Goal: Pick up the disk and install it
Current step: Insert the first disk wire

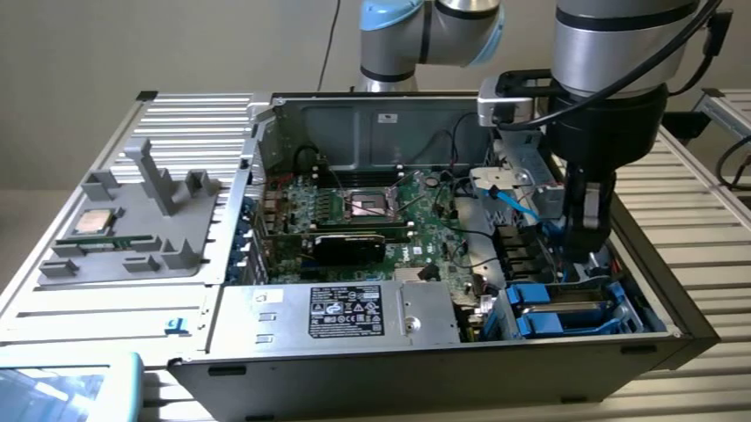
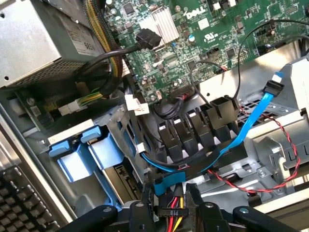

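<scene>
Down inside the front corner of the open computer case [image 1: 657, 338], the gripper [image 1: 583, 257] hangs low over the drive bay [image 1: 628, 309]. In the wrist view the gripper [image 2: 169, 209] is about half closed, its fingers [image 2: 144, 212] set on either side of a black cable plug [image 2: 169, 211] with red and yellow wires. They seem to be clamped on it, and the end of a blue cable [image 2: 251, 121] lies just above the plug. The disk [image 1: 578, 306] is not in the gripper. It sits in its blue frame in the bay, just below and beside the fingers, and the frame's blue handles [image 2: 82, 152] stand close by in the wrist view. Judging by this, the disk has been picked up and slid into place, and the work is now on the cabling. The plug looks not yet joined to the disk, though the hidden end of the disk makes that uncertain. Beyond the gripper lie the motherboard [image 1: 352, 207] and the power supply [image 1: 340, 312].
</scene>
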`<state>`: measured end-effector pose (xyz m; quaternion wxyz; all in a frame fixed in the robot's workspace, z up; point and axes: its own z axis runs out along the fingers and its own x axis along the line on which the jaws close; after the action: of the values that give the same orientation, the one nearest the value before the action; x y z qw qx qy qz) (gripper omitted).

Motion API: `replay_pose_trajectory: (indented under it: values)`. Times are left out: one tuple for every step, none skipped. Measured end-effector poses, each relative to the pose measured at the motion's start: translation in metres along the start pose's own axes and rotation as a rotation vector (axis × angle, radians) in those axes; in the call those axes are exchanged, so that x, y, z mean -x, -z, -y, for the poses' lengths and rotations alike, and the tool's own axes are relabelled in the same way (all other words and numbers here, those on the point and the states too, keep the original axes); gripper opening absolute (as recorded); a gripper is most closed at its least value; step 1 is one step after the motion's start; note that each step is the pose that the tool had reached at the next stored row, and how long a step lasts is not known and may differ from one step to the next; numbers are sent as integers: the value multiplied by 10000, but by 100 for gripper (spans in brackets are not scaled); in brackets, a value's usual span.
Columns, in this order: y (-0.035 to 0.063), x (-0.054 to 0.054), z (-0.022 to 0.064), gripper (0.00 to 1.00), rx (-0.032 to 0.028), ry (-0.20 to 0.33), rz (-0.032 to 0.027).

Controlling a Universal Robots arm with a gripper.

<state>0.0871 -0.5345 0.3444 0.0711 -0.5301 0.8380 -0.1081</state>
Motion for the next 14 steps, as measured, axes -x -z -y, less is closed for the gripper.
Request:
replay_pose_trajectory:
  values:
    - [1, -3, -7, 37, -54, -6, -45]
    - [2, -8, -16, 37, -95, -12, -79]
    - [1, -13, -28, 37, -124, -21, -99]
    - [-1, -19, -41, 37, -152, -31, -120]
    - [-2, -24, -53, 37, -181, -40, -137]
    - [-4, -29, -66, 37, -197, -53, -146]
    - [-5, -30, -69, 37, -199, -61, -150]
    - [-5, -30, -69, 37, -201, -61, -152]
    - [-6, -30, -69, 37, -201, -62, -153]
    - [-7, -30, -69, 37, -201, -63, -152]
    - [-8, -29, -70, 37, -201, -63, -151]
    - [-10, -30, -70, 37, -201, -63, -150]
    - [-10, -30, -70, 39, -201, -63, -151]
    - [-10, -30, -70, 45, -201, -63, -151]
